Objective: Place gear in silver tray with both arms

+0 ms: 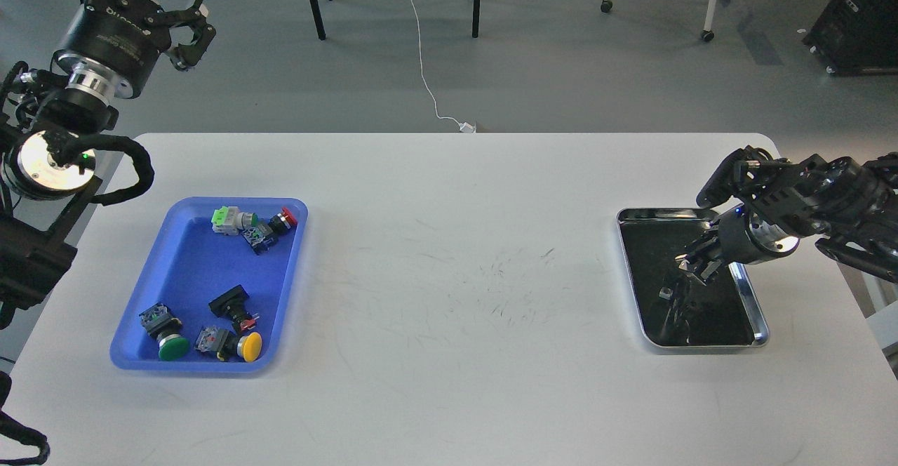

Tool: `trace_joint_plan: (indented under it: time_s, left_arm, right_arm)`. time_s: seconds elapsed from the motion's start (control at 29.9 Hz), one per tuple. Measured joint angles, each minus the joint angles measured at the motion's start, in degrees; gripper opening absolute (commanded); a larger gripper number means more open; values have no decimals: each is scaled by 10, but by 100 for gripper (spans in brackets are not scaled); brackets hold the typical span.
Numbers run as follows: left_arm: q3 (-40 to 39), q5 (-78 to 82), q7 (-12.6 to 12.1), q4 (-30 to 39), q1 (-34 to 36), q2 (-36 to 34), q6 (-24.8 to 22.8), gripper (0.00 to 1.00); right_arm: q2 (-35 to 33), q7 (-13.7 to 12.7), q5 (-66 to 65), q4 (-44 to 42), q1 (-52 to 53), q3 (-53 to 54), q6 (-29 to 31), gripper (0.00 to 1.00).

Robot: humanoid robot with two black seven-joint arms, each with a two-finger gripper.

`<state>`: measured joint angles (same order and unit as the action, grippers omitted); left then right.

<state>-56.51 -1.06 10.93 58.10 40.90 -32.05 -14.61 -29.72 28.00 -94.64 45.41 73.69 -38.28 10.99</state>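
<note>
The silver tray (752, 297) lies on the white table at the right, its dark floor reflecting the arm. My right gripper (693, 267) hangs low over the tray's middle, pointing down and left. Its dark fingers are too small to tell apart, so I cannot tell whether they hold anything. A small grey piece (665, 293) shows on the tray floor just below the fingertips; it may be a part or a reflection. My left gripper (198, 22) is raised high at the far left, beyond the table's back edge, open and empty.
A blue plastic tray (184, 269) at the left holds several push-button parts with green (172, 347), yellow (251, 346) and red (286, 217) caps. Chair and table legs and a white cable (421, 52) stand on the floor behind the table.
</note>
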Motion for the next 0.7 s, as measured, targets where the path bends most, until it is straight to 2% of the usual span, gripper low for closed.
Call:
trace_joint_plan:
  time_s: [0.13,0.2,0.27,0.3,0.53,0.7]
  left_arm:
    - [0,0,0,0,0,0,-1,98]
    - [0,0,-1,0,1,0,-2,98]
    - [0,0,-1,0,2,2,-2,98]
    - [0,0,-1,0,2,2,-2,98]
    - [2,2,-3,-12,5,6,-3,98]
    - [3,4,-4,-23,5,17,3,98]
  right_arm:
    - [-5,0,1,5,-7,21,-5,60]
    - [-10,0,2,6,-8,27,-5,74]
    - [-16,0,6,9,-8,36,-6,95]
    - [-21,0,11,11,-5,49,-6,98]
    - [-31,0,128,-3,3,245,7,99]
    - [-7,-4,232,-48,4,351,1,99]
